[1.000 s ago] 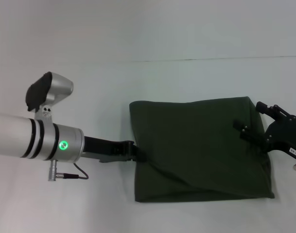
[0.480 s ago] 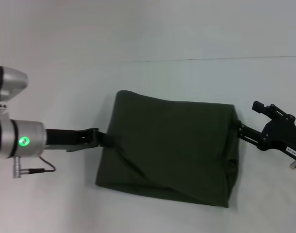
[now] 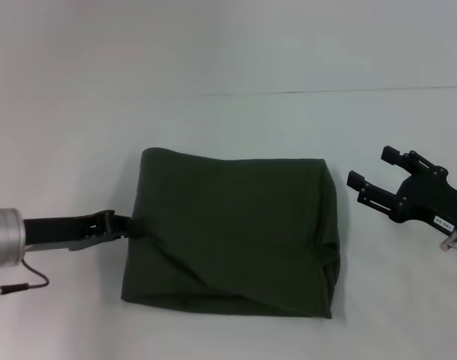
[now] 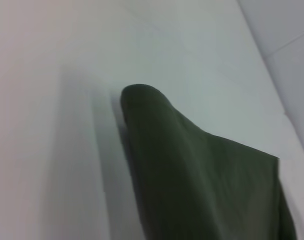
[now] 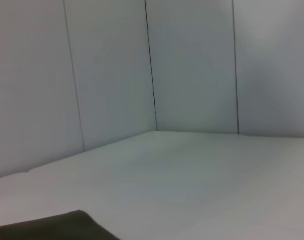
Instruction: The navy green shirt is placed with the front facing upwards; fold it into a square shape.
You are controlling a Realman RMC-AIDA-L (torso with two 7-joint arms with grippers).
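I have the navy green shirt lying folded on the white surface, roughly in the middle of my head view. It makes a rough 4-sided block, wider than it is deep, with a plain olive face up; I see no lettering or collar from here. The far edge runs fairly straight, the near edge sags and bulges toward me, and a soft diagonal crease crosses the near half. The right-hand side shows a rounded fold with a small pucker near its near corner.

My left gripper comes in low from the left on a long dark link and meets the shirt's left edge about halfway along it. The jaws look pinched on that edge of cloth, with the tips right at the hem. In the left wrist view the shirt fills the near part of the picture as a dark ridge rising off the surface, with a rounded corner of cloth at its far end; that arm's own fingers do not show there.

My right gripper sits off the shirt's right side, clear of the cloth with bare surface between them. Its 2 jaws stand spread wide, holding nothing, pointing toward the shirt. The right wrist view shows only a sliver of the shirt at the picture's edge, bare surface and the panelled wall beyond.
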